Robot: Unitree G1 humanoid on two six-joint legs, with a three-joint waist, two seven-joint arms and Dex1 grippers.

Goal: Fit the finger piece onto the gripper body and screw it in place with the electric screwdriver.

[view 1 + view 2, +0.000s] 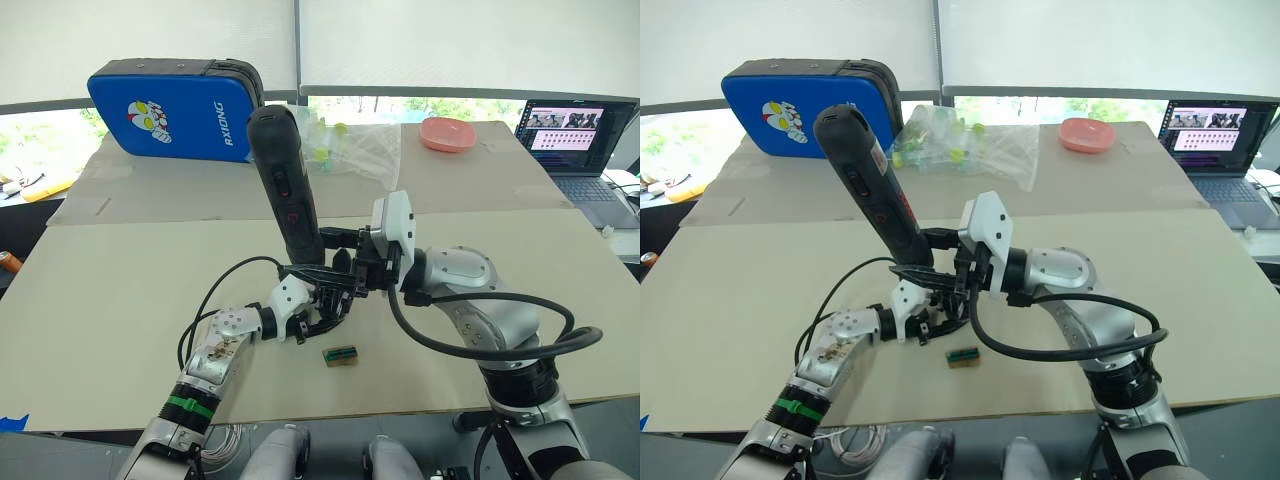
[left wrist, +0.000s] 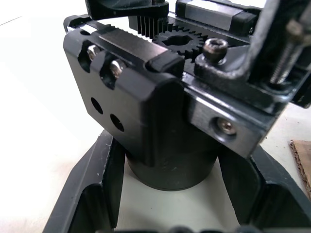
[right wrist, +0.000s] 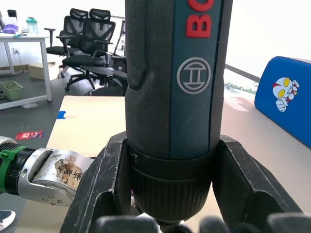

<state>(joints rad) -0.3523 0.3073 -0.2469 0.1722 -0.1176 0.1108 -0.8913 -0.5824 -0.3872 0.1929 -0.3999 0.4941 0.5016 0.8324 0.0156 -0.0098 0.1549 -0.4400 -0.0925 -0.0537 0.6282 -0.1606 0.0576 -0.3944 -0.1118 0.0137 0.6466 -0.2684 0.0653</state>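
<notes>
Upright, matte-black electric screwdriver (image 1: pixel 285 185) with red side markings.

The right pincer (image 3: pixel 172 204) clamps the screwdriver (image 3: pixel 175 97) upright; a blue case (image 3: pixel 286 99) lies at eleven o'clock.
</notes>
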